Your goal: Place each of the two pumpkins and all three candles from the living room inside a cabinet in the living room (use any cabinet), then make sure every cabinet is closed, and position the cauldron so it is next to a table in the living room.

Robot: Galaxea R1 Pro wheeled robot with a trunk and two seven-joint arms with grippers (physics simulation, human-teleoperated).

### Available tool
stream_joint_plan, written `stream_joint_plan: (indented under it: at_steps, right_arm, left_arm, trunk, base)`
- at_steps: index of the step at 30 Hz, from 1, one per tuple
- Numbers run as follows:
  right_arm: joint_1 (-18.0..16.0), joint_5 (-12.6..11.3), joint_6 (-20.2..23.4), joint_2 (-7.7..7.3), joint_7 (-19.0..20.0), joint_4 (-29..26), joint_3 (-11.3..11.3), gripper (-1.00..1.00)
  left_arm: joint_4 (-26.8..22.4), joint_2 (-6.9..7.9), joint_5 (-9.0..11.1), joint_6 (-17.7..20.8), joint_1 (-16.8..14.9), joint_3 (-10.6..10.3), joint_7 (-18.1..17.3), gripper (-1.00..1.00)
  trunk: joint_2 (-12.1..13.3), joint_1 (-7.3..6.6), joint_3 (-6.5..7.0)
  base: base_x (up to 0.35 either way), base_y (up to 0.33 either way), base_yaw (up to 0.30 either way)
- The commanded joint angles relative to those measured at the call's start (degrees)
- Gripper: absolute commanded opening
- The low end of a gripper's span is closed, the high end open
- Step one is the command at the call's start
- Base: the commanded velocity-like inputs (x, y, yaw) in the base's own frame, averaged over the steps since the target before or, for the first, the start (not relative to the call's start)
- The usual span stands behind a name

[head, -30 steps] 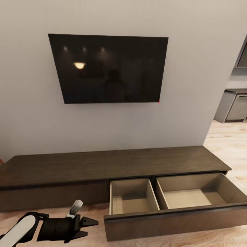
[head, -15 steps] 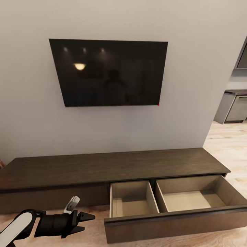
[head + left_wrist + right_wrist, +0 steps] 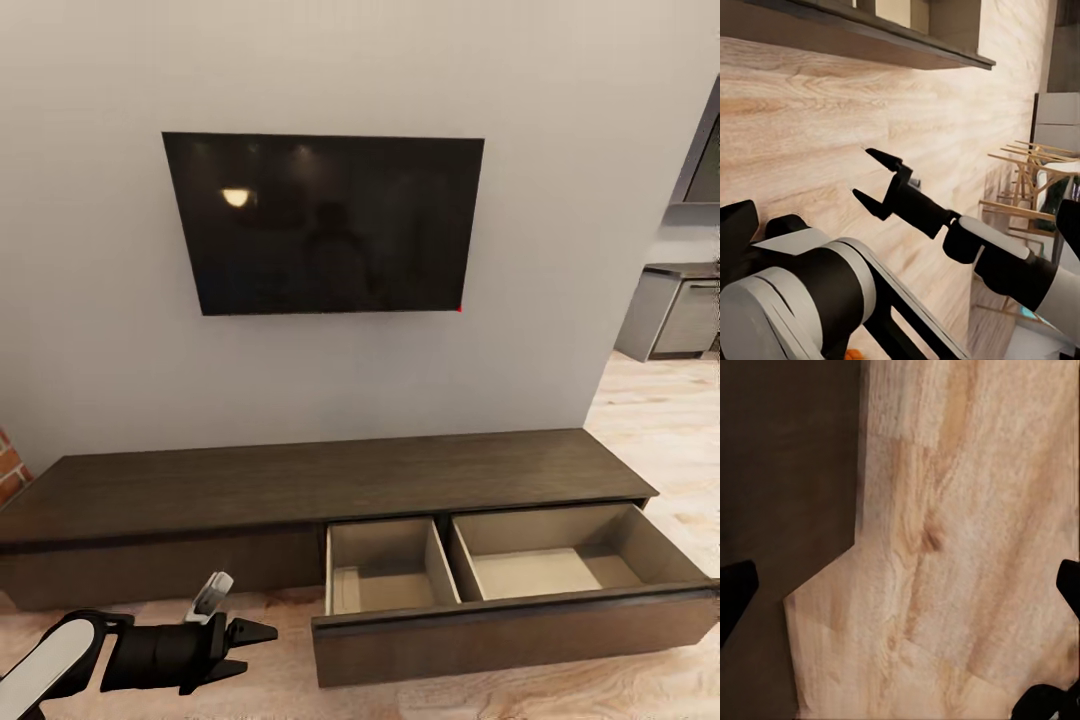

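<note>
The long dark-brown cabinet [image 3: 300, 485] stands against the wall. Its pull-out compartment [image 3: 500, 625] is drawn out, and both beige sections inside it hold nothing. My left gripper [image 3: 258, 648] hovers low over the plank floor, left of the drawer front, open and empty. In the left wrist view my right gripper [image 3: 872, 178] hangs open above the floor. In its own view the right gripper [image 3: 900, 589] has fingertips [image 3: 731, 592] wide apart over floor planks and a dark brown surface. The pumpkins, candles, cauldron and table are out of view.
A black TV [image 3: 325, 225] hangs on the grey wall above the cabinet. Brickwork [image 3: 8, 470] shows at the far left. Grey kitchen units [image 3: 680, 315] stand beyond the wall's right end. Wooden chairs [image 3: 1027, 187] appear in the left wrist view.
The whole picture has shifted, so the camera moved: the TV sits lower and brickwork has come in at the left. My left gripper stays open and at about the same height.
</note>
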Motion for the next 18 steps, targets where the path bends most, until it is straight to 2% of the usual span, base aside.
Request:
stream_joint_plan:
  at_steps: [1,12,18]
  right_arm:
    - [-0.03,-0.46,-0.55,0.03,0.26,0.06,0.29,1.00]
    - [-0.02,-0.52,-1.30,-0.11,0.55,0.06,0.31,1.00]
    - [-0.02,-0.52,-1.33,-0.12,0.61,0.06,0.31,1.00]
  left_arm:
    - [-0.04,0.04,0.64,0.04,-0.05,-0.07,0.56,1.00]
    - [-0.04,0.04,0.85,0.14,-0.05,0.02,0.48,1.00]
    - [-0.04,0.04,0.87,0.13,-0.05,0.11,0.29,1.00]
  trunk:
    - [-0.02,-0.04,-0.05]
    - [-0.02,-0.04,-0.05]
    - [-0.02,-0.04,-0.05]
  base:
    - [-0.308,0.019,0.000]
    - [-0.288,0.004,0.000]
    - [-0.069,0.000,0.000]
